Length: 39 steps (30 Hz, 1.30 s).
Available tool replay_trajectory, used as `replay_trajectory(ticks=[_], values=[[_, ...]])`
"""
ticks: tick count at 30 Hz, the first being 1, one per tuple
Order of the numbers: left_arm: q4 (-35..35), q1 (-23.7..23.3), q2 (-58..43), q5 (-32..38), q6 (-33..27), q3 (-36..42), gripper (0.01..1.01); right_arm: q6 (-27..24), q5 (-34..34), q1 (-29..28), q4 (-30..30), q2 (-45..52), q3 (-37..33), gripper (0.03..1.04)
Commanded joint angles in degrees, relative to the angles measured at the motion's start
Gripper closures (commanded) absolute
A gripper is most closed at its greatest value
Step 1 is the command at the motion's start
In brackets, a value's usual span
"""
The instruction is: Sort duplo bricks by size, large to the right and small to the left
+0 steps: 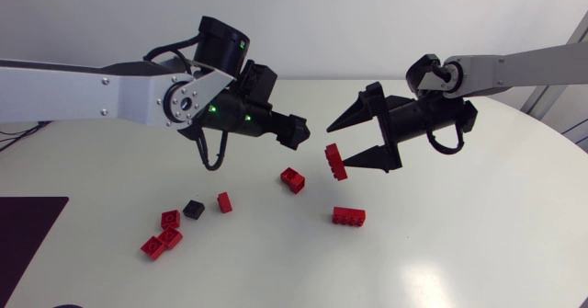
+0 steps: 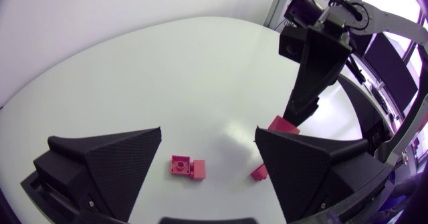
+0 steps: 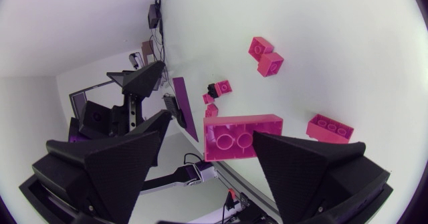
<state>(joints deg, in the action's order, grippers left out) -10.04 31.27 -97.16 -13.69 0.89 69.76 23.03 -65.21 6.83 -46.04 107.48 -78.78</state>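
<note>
Small red bricks (image 1: 162, 239) lie clustered toward the left of the table (image 1: 478, 234), while the left gripper (image 1: 296, 131) hovers mid-table, fingers spread and empty. The right gripper (image 1: 340, 144), also spread wide, has 1 large red brick (image 1: 335, 161) tilted against its lower finger only. The large-brick sort looks underway, and the next move likely calls for a firm 2-sided pinch before carrying the brick right.

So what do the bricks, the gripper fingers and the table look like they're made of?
Bricks: hard moulded plastic, likely; even colour, crisp studs, slight sheen.
Fingers: matte black with a fine grid texture, perhaps printed plastic or a rubbery facing; can't tell which.
Table: smooth white, semi-gloss, showing soft light reflections; laminate or paint, unclear.
</note>
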Motion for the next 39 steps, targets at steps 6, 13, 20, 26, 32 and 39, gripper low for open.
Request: replay_trajectory(ticks=[6,13,20,26,32,39], values=[[1.9,1.1,2.2,-0.9,3.5,-0.8,0.056,-0.8,-1.9,0.9,0.2,0.9,-1.1,0.07],[2.7,2.0,2.1,-1.1,4.3,-1.4,0.056,-0.8,-4.8,0.7,0.2,-0.3,-2.0,0.07],[3.2,2.4,1.7,-2.6,5.2,-1.5,0.056,-0.7,-6.5,1.3,-0.1,-0.7,-3.3,0.07],[3.3,2.9,0.8,-4.8,5.7,-2.1,0.056,-0.7,-6.6,1.8,-0.1,-0.8,-3.6,0.07],[3.1,3.5,-1.0,-7.3,5.6,-2.4,0.056,-0.7,-6.9,1.0,-0.3,-1.3,-3.6,0.07],[2.8,4.2,-2.5,-7.8,5.1,-2.3,0.056,-0.9,-6.9,-1.8,-0.9,-2.2,-3.8,0.07]])
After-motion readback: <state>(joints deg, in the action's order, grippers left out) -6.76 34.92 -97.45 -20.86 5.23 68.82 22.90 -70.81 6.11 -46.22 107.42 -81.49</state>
